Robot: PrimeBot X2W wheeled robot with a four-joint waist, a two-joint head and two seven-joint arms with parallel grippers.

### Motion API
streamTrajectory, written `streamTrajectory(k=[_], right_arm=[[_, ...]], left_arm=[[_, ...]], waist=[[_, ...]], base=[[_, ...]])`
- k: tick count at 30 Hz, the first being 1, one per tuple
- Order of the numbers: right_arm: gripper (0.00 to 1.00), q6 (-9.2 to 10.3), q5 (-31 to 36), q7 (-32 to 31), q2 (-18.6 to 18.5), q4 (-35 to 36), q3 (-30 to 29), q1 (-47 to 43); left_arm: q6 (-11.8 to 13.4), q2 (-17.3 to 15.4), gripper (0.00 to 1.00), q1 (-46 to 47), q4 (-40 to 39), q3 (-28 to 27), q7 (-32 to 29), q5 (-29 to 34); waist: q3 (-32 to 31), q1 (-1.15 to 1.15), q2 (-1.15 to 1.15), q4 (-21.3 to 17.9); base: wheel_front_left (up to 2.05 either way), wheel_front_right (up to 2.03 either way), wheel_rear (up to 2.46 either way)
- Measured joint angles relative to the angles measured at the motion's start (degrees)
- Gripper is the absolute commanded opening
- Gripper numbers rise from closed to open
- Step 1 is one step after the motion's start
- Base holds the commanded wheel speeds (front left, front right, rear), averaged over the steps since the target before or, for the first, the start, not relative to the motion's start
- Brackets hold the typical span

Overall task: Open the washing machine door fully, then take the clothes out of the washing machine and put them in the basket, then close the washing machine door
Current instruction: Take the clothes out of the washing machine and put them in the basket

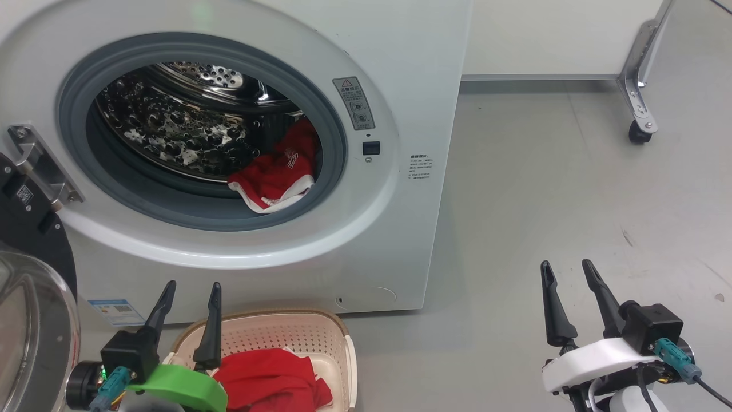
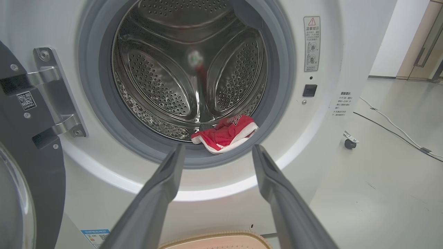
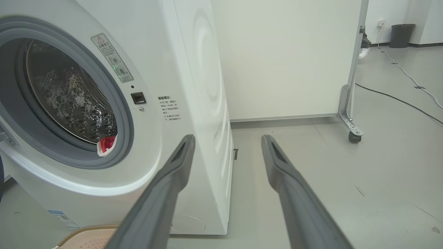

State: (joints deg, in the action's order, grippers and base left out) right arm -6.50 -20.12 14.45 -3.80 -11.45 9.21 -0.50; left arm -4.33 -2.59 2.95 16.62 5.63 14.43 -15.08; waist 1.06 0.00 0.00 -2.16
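Fingers point(image 1: 213, 320) spread above basket point(image 1: 343, 335) rim, drum mouth point(image 1: 203, 131) unobstructed

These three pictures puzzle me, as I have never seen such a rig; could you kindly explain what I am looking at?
A two-armed robot faces an open washing machine. The head view looks down from its head: the left gripper and the right gripper are both open and hold nothing. The other two pictures come from cameras on each wrist, looking along the dark fingers. The washing machine door is swung open at left. One red garment lies in the drum; another lies in the cream basket on the floor.
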Motion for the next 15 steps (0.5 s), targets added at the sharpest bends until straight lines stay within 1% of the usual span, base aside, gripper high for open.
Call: streamTrajectory(k=[15], right_arm=[[1.0, -0.01, 0.1, 0.0, 0.0, 0.4, 0.4, 0.0]], left_arm=[[0.5, 0.0, 1.0, -0.1, -1.2, 0.0, 0.0, 0.0]], waist=[[1.5, 0.0, 0.0, -0.8]], base=[[0.0, 0.0, 0.0]])
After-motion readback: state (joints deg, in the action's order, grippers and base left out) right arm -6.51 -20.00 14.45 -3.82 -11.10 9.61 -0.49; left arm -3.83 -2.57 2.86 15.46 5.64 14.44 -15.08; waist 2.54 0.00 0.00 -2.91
